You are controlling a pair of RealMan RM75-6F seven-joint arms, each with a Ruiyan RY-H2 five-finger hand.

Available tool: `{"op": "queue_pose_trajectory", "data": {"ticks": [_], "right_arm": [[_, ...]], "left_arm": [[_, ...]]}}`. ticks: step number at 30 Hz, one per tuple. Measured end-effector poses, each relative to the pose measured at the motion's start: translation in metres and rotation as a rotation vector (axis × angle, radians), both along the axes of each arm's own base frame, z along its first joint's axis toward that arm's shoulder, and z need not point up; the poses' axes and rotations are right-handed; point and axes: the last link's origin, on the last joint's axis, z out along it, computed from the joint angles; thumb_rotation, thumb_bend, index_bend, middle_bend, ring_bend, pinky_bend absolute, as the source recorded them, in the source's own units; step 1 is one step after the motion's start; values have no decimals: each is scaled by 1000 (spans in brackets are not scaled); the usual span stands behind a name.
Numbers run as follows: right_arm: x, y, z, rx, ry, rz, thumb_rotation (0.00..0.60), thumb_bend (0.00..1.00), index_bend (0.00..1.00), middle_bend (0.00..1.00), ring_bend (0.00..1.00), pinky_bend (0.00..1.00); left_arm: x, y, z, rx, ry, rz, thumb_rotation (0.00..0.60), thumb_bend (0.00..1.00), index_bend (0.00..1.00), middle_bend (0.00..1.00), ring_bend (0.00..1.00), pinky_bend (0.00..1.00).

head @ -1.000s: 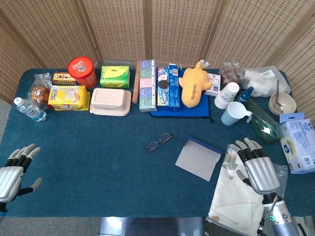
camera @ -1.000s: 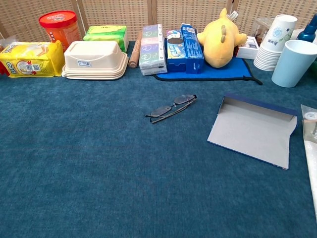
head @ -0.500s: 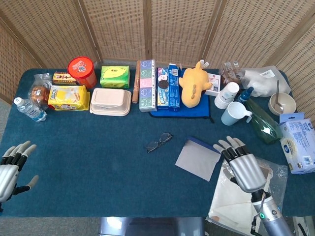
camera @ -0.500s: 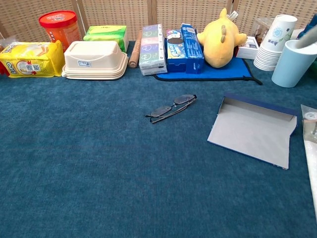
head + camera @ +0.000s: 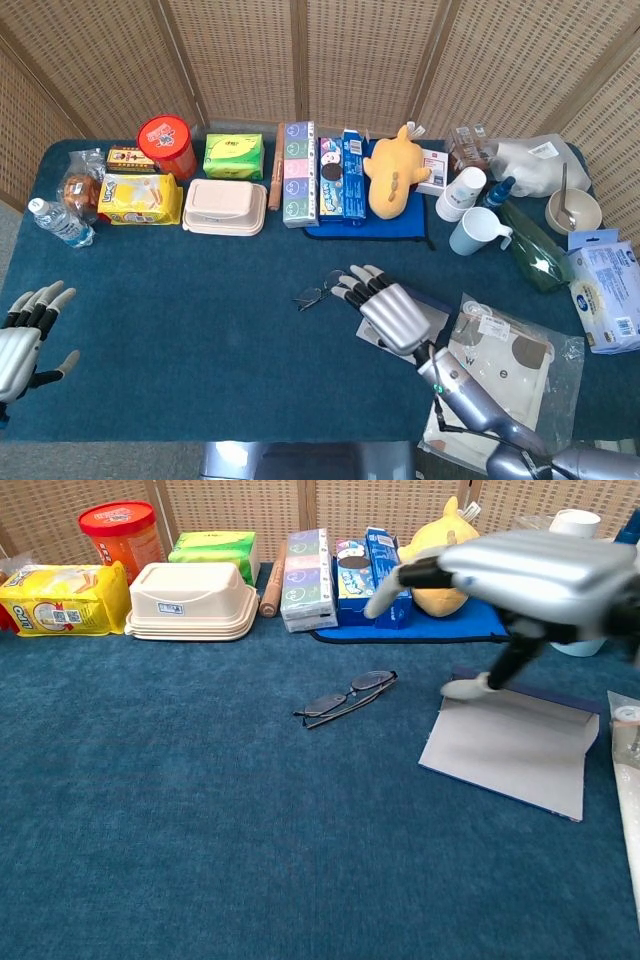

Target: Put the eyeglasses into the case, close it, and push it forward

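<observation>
The folded dark-framed eyeglasses (image 5: 346,696) lie on the blue tablecloth near the middle; the head view shows the eyeglasses (image 5: 314,293) partly behind my fingertips. To their right the grey case (image 5: 507,748) lies open and flat, its navy edge toward the back. My right hand (image 5: 388,310) hovers above the case with fingers spread, reaching left toward the glasses and holding nothing. In the chest view the right hand (image 5: 520,580) is blurred. My left hand (image 5: 22,340) hangs open at the table's near left edge.
A row of items lines the back: red tub (image 5: 167,143), yellow packet (image 5: 140,198), beige lunchbox (image 5: 225,207), tissue packs (image 5: 298,174), yellow plush (image 5: 393,170), cups (image 5: 474,230). A plastic bag (image 5: 495,380) lies at the near right.
My right hand swept left from the plastic bag across the case, its fingertips now close to the glasses. The left hand barely shifted. Glasses and case have not moved.
</observation>
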Motion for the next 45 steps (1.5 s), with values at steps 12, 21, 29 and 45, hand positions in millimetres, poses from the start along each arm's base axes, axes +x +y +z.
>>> {"op": "queue_pose_trajectory", "data": {"ticks": [12,21,29,45], "right_arm": [[21,-42,-56,10,142,40,600,267,224,194,112,180],[30,-57,-80,18,177,59,600,273,225,195,113,180],[32,-61,-88,14,184,71,600,273,229,196,116,180],[32,-79,-106,8,253,107,600,275,234,200,120,180]], "left_arm": [[-8,6,-1,-17,12,19,600,283,36,0,0,0],[-6,11,3,-3,14,2,600,282,36,0,0,0],[-8,11,6,7,15,5,600,283,36,0,0,0],[-19,7,10,15,17,34,600,283,37,0,0,0]]}}
